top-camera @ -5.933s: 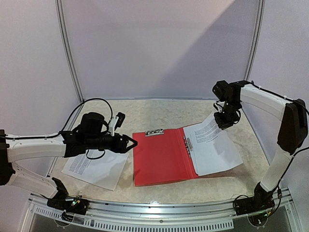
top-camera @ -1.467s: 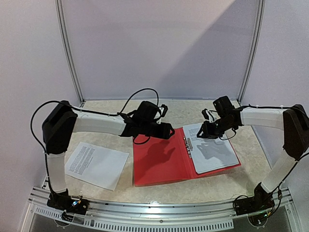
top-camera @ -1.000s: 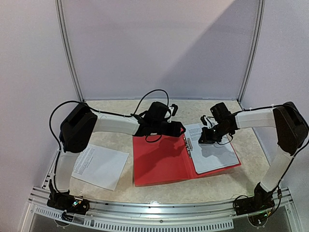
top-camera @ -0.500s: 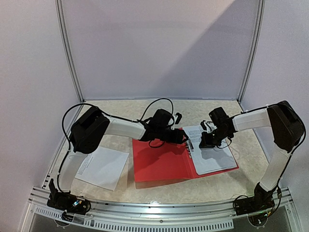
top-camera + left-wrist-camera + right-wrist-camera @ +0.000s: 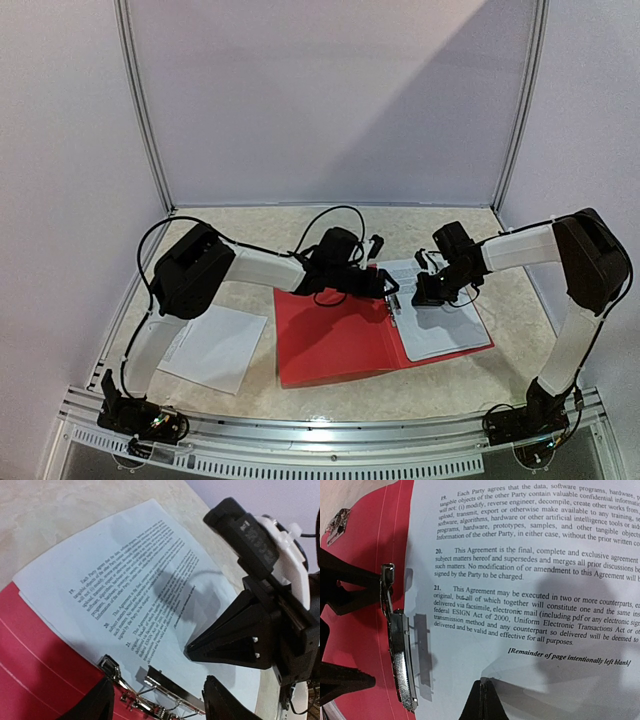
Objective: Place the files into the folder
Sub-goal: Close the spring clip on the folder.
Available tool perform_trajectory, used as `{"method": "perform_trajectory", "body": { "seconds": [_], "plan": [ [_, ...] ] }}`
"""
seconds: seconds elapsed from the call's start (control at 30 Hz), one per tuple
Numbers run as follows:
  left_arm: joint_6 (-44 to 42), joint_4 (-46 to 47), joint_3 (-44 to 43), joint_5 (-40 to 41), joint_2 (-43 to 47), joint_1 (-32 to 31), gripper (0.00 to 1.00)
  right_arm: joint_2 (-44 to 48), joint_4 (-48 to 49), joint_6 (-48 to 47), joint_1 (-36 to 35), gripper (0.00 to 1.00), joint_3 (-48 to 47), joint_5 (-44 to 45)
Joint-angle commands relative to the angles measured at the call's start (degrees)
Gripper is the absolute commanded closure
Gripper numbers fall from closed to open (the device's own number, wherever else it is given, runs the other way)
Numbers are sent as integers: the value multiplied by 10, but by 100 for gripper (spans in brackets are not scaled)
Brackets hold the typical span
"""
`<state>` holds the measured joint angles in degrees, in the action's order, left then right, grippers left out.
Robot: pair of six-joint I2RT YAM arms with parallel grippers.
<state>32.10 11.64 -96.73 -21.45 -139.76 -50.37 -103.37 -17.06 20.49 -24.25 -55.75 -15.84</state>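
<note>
Sheet [image 5: 447, 328] inside open red folder [image 5: 330, 345]

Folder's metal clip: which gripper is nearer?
Left. The left gripper has its open jaws either side of the metal clip; the right gripper, shut, points down on the paper sheet beside it, farther off.

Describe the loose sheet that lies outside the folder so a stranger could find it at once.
Start at the open red folder. To its left, a white printed sheet lies flat on the table, near its front left corner. Unlike the other sheet, which rests on the folder's right cover by the metal clip, it lies apart from the folder.
</note>
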Motion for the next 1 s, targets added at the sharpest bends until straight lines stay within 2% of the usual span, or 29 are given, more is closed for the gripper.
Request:
{"method": "perform_trajectory", "body": {
  "seconds": [0.0,0.23,0.47,0.8,0.9,0.97],
  "plan": [
    [12,45,5,-30,3,-7,39,-24,-19,-5,-1,100,7,10],
    [36,135,64,-83,38,-10,44,-24,-19,-3,-1,100,6,8],
    [62,182,116,-109,68,-25,48,-20,-19,-2,-1,100,6,9],
    [35,118,123,-68,111,-42,46,-3,-14,6,-2,100,6,1],
    [22,50,104,-5,132,-40,46,14,-4,11,-2,100,7,-10],
    [26,-42,71,71,139,-39,46,27,2,18,-3,99,9,-20]
  ]
}}
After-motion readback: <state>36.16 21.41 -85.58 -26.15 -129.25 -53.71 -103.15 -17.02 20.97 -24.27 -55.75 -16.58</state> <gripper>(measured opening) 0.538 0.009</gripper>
